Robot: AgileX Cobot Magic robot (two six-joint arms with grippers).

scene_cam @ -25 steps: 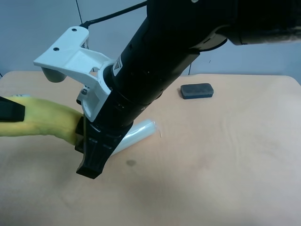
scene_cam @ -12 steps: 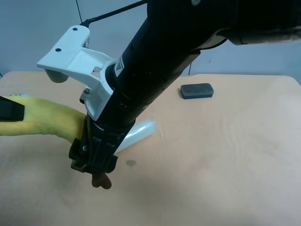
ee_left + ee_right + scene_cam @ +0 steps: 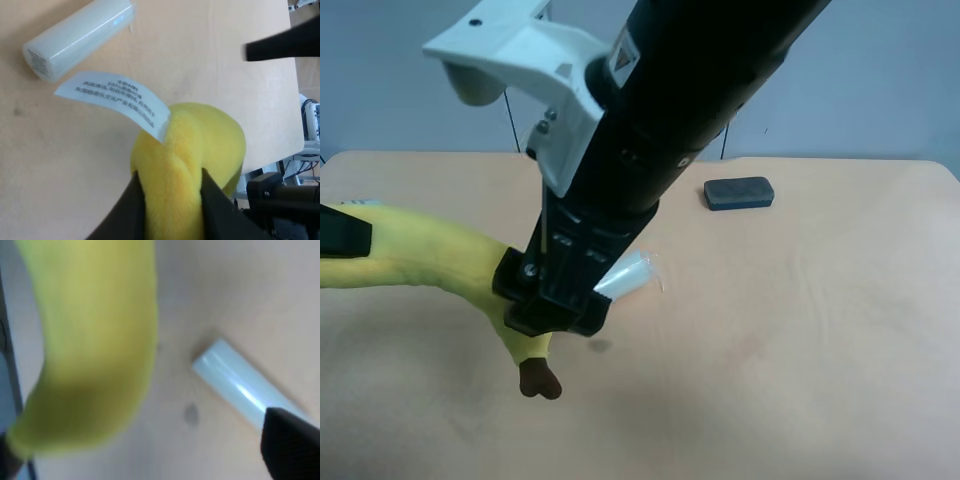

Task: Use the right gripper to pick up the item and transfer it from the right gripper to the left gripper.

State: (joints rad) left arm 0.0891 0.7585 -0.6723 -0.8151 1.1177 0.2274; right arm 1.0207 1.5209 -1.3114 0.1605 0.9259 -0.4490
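Release seems the step: left pincer (image 3: 171, 182) pinches the plush banana (image 3: 200, 140) above the bench (image 3: 800, 350); right pincer (image 3: 552, 303) looks spread around its stem end. Draw it straight back without snagging; hold the left grip firm.

Referenced to the tube (image 3: 628, 274) lying on the table (image 3: 800, 350), in the exterior high view the plush banana (image 3: 430, 255) is just left of it and the flat block (image 3: 738, 192) lies behind-right, well apart.
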